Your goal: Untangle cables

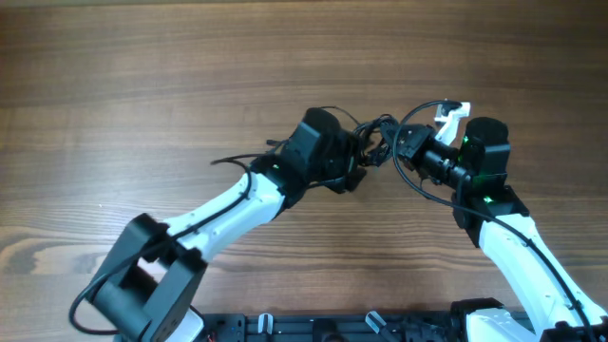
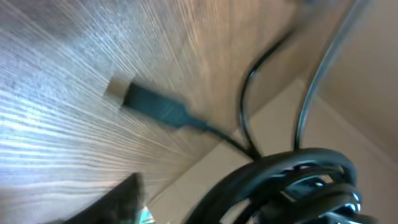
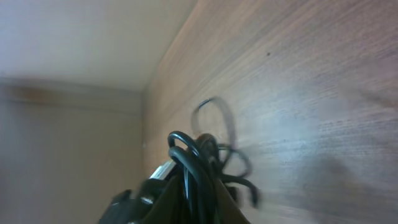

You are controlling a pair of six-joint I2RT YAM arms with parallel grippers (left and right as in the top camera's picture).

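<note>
left gripper is at the knot; i can't tell whether its jaws are spread or pinching. the cables bunch between both grippers. right gripper is pressed together on a strand. the step looks like passing the cables from the right gripper to the left; next calls for a sure left grip, then the right gripper letting go.

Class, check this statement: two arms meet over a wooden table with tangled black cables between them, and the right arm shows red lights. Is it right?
No. The lights on the right arm are green, not red, as the overhead view shows. The rest stands: tangled black cables are between the arms over the wooden table.
</note>
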